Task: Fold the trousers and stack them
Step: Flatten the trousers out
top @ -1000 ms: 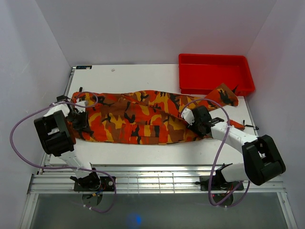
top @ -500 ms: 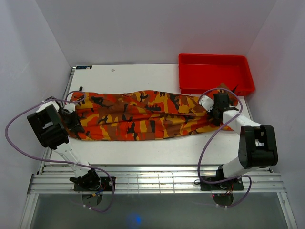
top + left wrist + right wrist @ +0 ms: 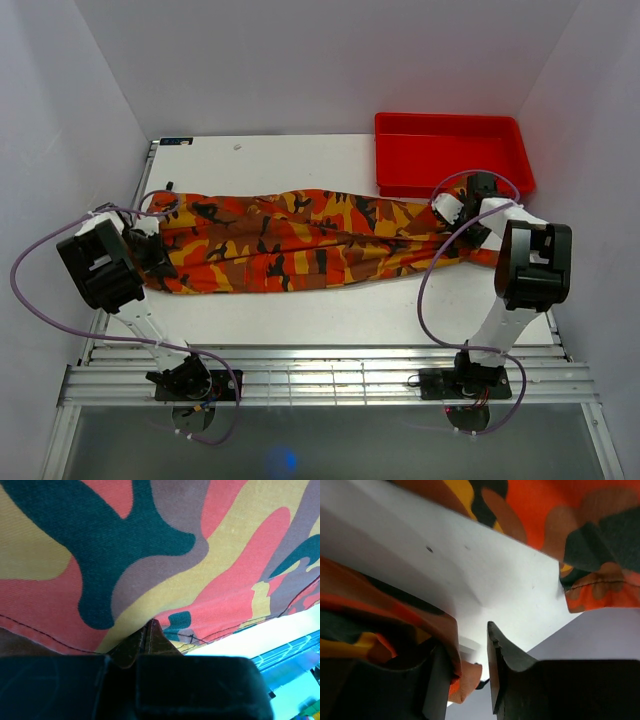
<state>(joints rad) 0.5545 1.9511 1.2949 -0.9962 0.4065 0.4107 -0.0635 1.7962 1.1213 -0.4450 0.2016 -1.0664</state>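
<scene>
The camouflage trousers [image 3: 290, 245] lie stretched left to right across the white table [image 3: 280, 165], folded lengthwise into a long band. My left gripper [image 3: 158, 262] is at their left end. In the left wrist view it [image 3: 136, 655] is shut on a brown fold of the trousers [image 3: 150, 540], which fill that view. My right gripper [image 3: 463, 222] is at the right end, just in front of the red tray. In the right wrist view its jaws [image 3: 467, 650] stand apart, and trouser cloth [image 3: 395, 625] drapes over the left finger without being pinched.
A red plastic tray [image 3: 450, 150] stands at the back right corner, close behind the right gripper. Grey walls close in on the left, back and right. Purple cables loop beside both arms, and a metal rail [image 3: 320, 375] runs along the near edge.
The right gripper has moved from the trousers' middle right out to their right end near the tray. The cloth still lies about as long and wide as before. The left gripper shifted left and shut on the cloth.
</scene>
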